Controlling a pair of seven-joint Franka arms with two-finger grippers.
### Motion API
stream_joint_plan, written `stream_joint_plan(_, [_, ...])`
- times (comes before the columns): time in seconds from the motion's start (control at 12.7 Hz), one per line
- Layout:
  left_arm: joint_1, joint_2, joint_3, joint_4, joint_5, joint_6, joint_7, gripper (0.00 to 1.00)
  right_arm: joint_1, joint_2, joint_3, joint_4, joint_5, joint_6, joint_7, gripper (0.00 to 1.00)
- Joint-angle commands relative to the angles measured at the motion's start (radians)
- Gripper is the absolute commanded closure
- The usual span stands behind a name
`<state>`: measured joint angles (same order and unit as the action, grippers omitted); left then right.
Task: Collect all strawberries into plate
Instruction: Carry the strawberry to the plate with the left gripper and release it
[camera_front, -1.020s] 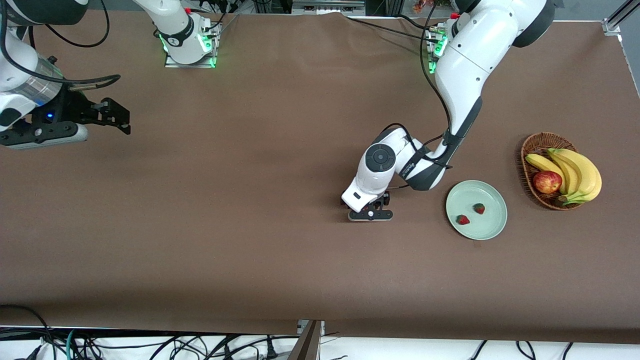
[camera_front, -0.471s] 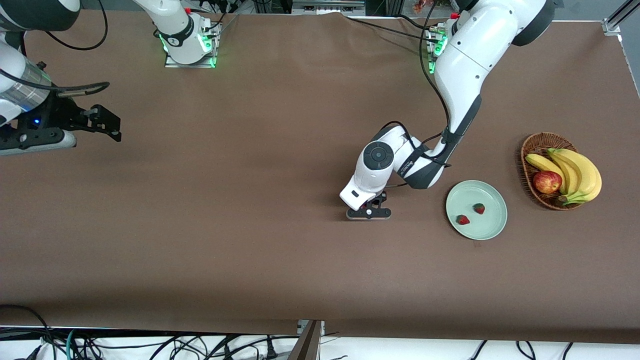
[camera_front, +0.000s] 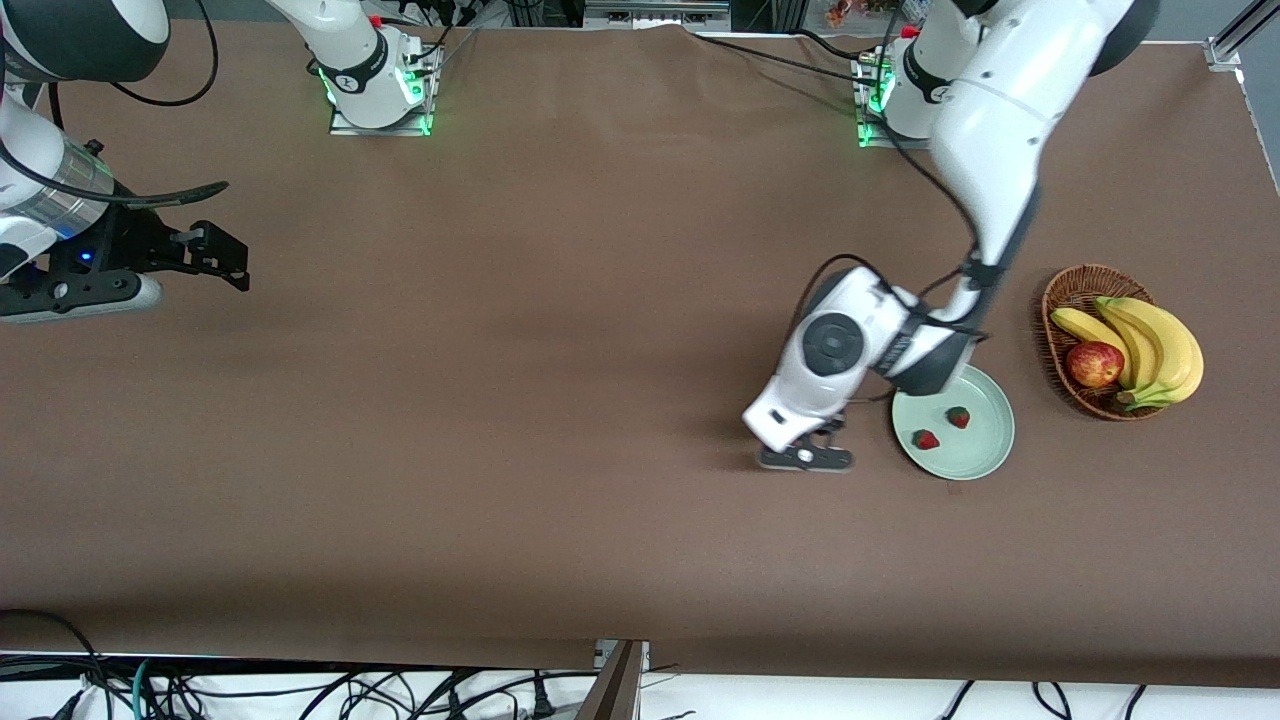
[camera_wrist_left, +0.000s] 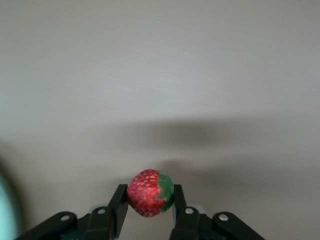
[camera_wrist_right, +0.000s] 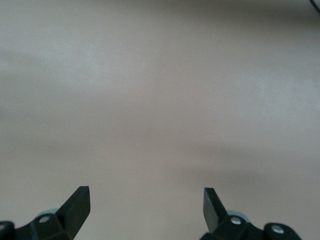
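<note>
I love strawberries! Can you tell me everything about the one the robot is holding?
The strawberry is small and plump, bright red with pale seed dots and a green leafy top turned sideways. The left gripper is shut on it, one black finger pressing each side. It hangs in the air over the bare brown table, just beside the mint-green plate. Nothing else touches it.

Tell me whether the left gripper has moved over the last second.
Yes. The left gripper, jaws shut on a strawberry, has shifted toward the plate and now hangs just beside its rim.
</note>
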<state>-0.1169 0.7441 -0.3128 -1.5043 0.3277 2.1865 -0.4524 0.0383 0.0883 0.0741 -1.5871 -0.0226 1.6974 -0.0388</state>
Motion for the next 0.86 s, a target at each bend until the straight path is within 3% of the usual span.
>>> stream_joint_plan(0.0, [0.124,-0.097,-0.002,-0.033,-0.099,-0.100,0.303,1.00,-0.009,0.007,0.009,0.019,-0.022,0.017,0.002,0.00])
stream_joint_plan(0.16, [0.207,-0.136,0.011,-0.088,-0.148,-0.116,0.491,1.00,-0.008,0.008,0.009,0.019,-0.023,0.024,0.002,0.00])
stream_joint_plan(0.55, [0.236,-0.226,0.112,-0.348,-0.220,-0.002,0.678,1.00,-0.009,0.011,0.009,0.019,-0.051,0.041,0.002,0.00])
stream_joint_plan(0.78, [0.247,-0.247,0.112,-0.428,-0.271,0.013,0.683,0.90,-0.011,0.011,0.009,0.018,-0.050,0.041,0.002,0.00])
